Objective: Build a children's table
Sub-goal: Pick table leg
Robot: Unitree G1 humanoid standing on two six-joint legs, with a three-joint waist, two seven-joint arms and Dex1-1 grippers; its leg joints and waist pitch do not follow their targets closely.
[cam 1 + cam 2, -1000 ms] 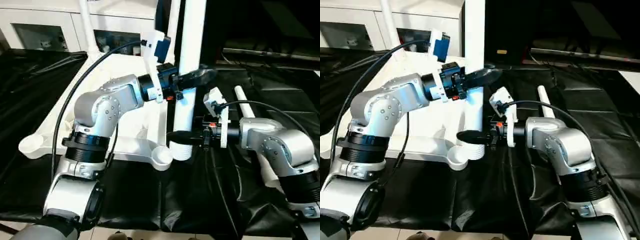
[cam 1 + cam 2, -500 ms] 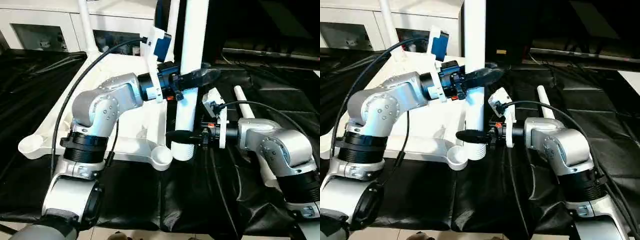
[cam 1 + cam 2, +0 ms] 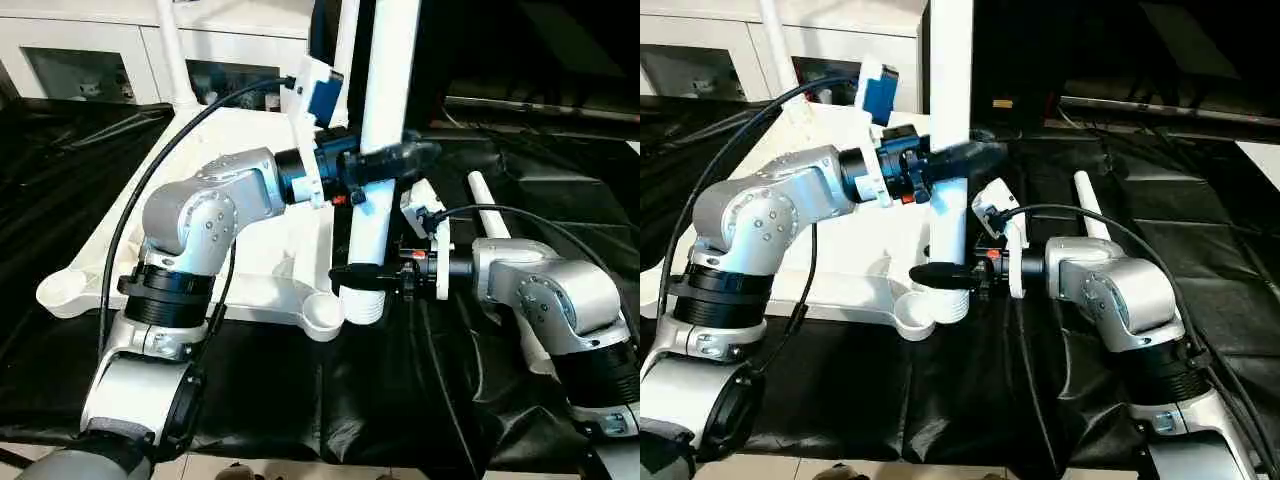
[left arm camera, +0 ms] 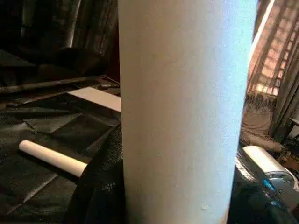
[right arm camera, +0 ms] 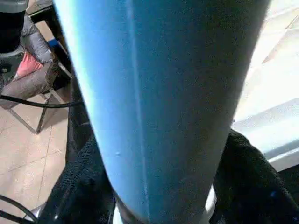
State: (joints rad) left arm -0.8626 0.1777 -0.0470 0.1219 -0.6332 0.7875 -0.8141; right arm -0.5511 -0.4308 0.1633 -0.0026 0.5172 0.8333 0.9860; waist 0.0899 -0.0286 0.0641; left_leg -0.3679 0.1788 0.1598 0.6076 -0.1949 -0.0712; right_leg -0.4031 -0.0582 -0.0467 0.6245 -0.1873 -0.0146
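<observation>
The white tabletop (image 3: 95, 265) lies upside down on the black cloth. A long white leg (image 3: 385, 90) stands nearly upright, held by both grippers. My left gripper (image 3: 390, 160) is shut on the leg's middle, reaching in from the left. My right gripper (image 3: 362, 272) is shut on the leg just above its ribbed lower end (image 3: 362, 303). That end sits just to the right of the near-right corner socket (image 3: 325, 315), outside it. The leg (image 4: 187, 116) rises between the fingers in the left wrist view, and the leg (image 5: 159, 102) does the same in the right wrist view.
Two legs (image 3: 172, 50) (image 3: 347, 40) stand upright in the tabletop's far corners. Another leg (image 3: 490, 215) lies on the black cloth (image 3: 300, 400) to the right, behind my right forearm. White cabinets (image 3: 80, 60) line the back. Cables loop over both arms.
My right gripper's jaws have narrowed onto the leg's lower end, and that arm has crept slightly left. The leg and my left gripper stay about where they were.
</observation>
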